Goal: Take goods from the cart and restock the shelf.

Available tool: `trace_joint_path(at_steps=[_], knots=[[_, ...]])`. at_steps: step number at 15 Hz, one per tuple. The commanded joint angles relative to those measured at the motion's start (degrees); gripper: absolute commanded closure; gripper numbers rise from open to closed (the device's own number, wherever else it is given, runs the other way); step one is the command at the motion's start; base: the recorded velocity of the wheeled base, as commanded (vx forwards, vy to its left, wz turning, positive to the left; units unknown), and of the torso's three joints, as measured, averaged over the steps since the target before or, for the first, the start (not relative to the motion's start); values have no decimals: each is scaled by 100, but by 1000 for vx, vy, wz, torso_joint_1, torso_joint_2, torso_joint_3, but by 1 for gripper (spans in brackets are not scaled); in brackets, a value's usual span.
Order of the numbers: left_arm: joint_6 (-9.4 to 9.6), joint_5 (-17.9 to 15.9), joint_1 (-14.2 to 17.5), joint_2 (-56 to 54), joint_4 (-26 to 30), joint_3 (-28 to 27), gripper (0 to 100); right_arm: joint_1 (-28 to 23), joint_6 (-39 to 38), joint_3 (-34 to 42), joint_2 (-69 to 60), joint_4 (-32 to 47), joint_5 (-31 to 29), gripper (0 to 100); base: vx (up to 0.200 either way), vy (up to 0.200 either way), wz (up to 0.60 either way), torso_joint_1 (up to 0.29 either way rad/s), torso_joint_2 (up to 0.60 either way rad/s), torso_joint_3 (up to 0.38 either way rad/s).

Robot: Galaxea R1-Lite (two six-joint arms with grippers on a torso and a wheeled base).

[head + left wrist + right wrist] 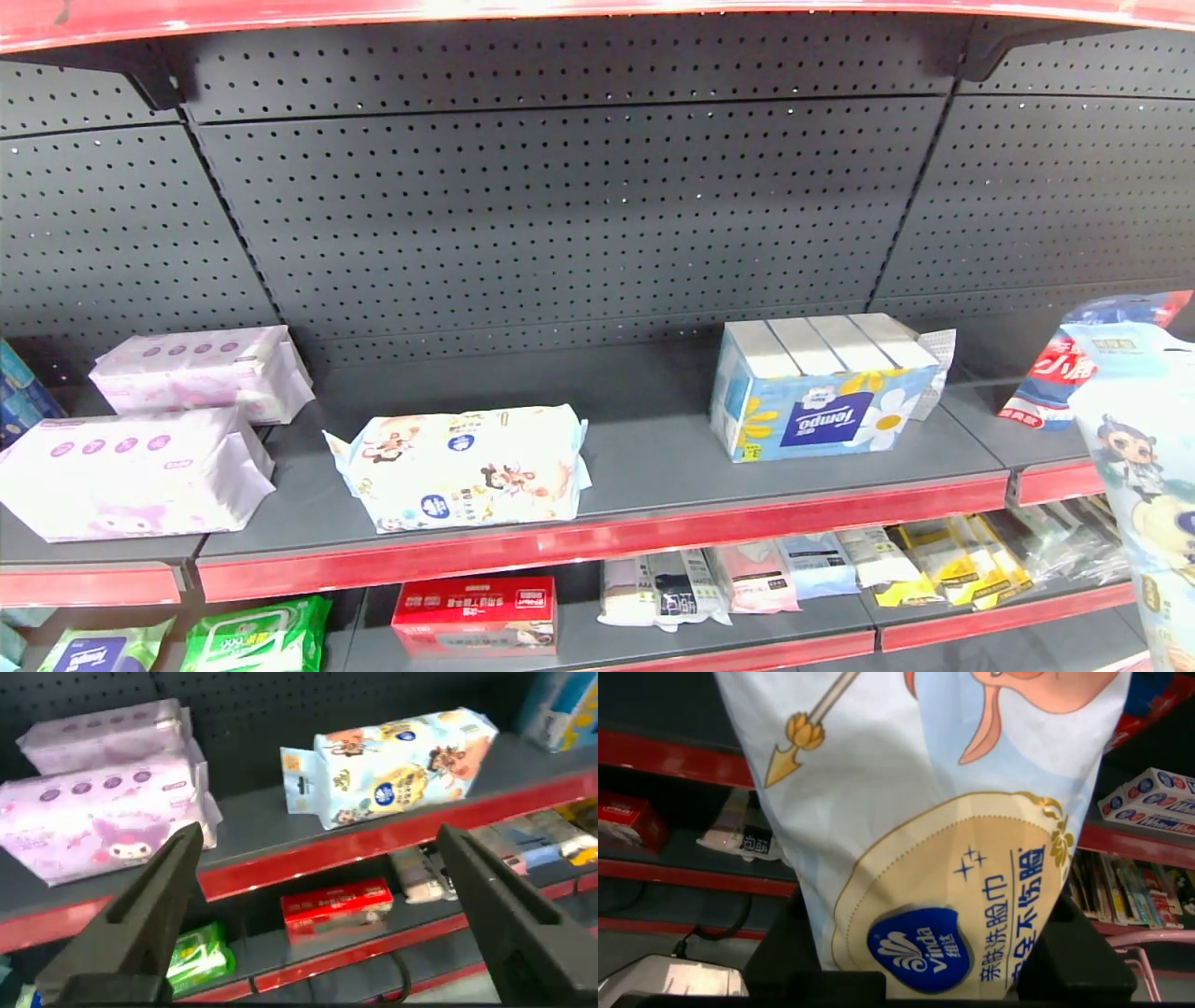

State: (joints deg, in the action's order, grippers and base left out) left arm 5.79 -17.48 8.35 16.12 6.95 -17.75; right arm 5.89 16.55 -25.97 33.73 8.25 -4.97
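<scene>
Matt perforated metal shelf back (560, 205); glossy, smooth plastic wrap on tissue pack (915, 812).

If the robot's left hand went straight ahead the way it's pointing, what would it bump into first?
Probably the red front edge of the shelf, just below the cartoon tissue pack. The open left hand points there. Depth is hard to judge, so it might slip under toward the red box.

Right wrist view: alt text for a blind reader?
The right hand grips a pale blue pack printed with cartoon figures, close before the camera. Behind it are red-edged shelves holding small goods, among them a red box.
</scene>
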Motion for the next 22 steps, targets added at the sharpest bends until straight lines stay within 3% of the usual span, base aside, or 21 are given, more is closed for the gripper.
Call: trace_joint_path(at_steps=[1,3,4,5,6,7,8,9,10,12,13,15,17,18,19,20,22], knots=[[27,808,211,6,-1,44,0,-26,-12,-5,2,1,-4,100,0,0,0,0,0,0],[-131,2372,492,146,-150,17,0,-26,-12,-23,2,1,-12,100,0,0,0,0,0,0],[-122,2267,343,6,-176,26,0,-26,-12,-5,2,1,-12,100,0,0,0,0,0,0],[-113,2056,237,-47,-159,35,0,-26,-3,13,-7,1,-12,100,0,0,0,0,0,0],[10,1054,-220,-74,-159,79,0,-26,-3,21,2,1,-12,100,0,0,0,0,0,0],[19,641,-404,-91,-159,70,0,-26,6,13,11,1,-12,100,0,0,0,0,0,0],[54,-142,-826,-47,-159,8,0,-26,14,-23,55,1,-21,100,0,0,0,0,0,0],[63,-440,-1125,-3,-150,-115,0,-26,14,-40,63,1,-21,100,0,0,0,0,0,0],[1,-511,-1292,23,-141,-247,0,-26,23,-40,63,1,-39,100,0,0,0,0,0,0],[-895,-519,-1371,-38,-159,-537,0,-26,67,-84,125,10,-65,100,0,0,0,0,0,0],[-1168,-555,-1433,-56,-159,-598,0,-35,208,-146,204,10,-65,100,0,0,0,0,0,0],[-1177,-678,-1802,-117,-132,-449,0,-44,304,-286,415,1,-65,100,0,0,0,0,0,0],[-1001,-511,-1723,-47,-115,-247,0,-44,313,-339,503,1,-65,100,0,0,0,0,0,0],[-781,333,-1398,-91,-106,-36,0,-44,304,-330,503,-8,-56,100,0,0,0,0,0,0],[-720,1010,-1327,-170,-115,-9,0,-44,304,-330,485,-8,-48,100,0,0,0,0,0,0],[-702,1441,-1327,-214,-115,-9,0,-35,304,-313,459,-8,-39,100,0,0,0,0,0,0],[-588,1757,-1327,-214,-97,0,0,-26,296,-277,450,-8,-30,100,0,0,0,0,0,0]])
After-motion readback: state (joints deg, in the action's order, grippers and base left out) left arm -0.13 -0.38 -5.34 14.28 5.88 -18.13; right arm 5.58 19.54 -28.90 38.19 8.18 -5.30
